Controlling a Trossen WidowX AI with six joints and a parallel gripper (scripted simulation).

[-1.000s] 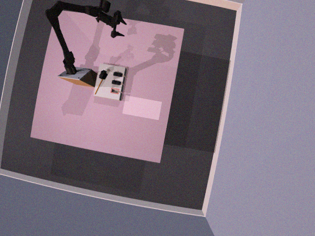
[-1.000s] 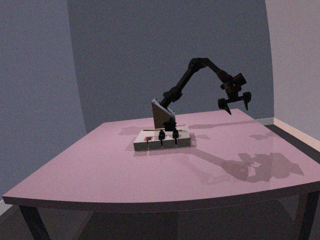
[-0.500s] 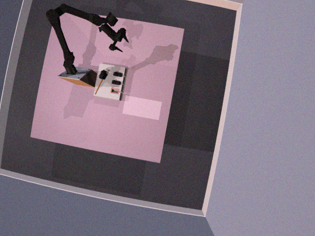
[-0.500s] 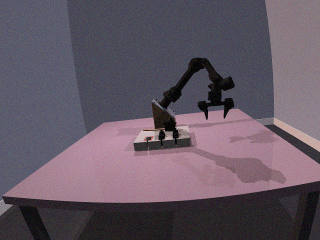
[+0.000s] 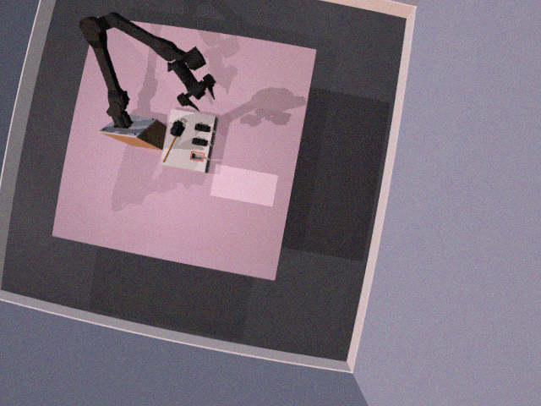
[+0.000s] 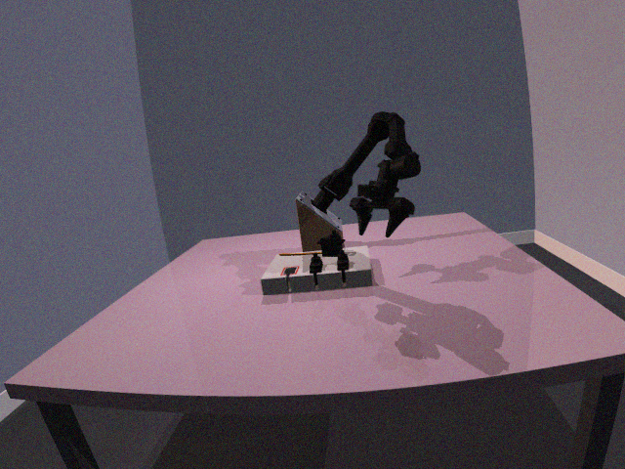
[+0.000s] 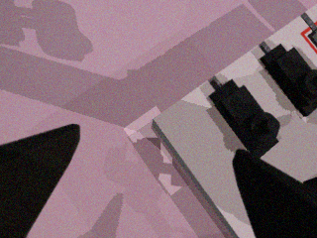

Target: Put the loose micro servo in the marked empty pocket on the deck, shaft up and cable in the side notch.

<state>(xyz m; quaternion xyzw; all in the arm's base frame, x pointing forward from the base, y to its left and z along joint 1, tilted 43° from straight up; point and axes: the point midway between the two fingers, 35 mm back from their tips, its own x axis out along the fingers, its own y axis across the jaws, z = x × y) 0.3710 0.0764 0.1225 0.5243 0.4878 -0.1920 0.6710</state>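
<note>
Micro servo sat loose on the grey deck, its orange cable trailing along the deck, well apart from the red-marked pocket. The exterior view showed the gripper hanging above the deck's far right corner, jaws spread wide, empty. The wrist view showed two seated servos.

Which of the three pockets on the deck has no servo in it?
The red-outlined pocket at the row's end farthest from the claw; the other two hold black servos.
</note>
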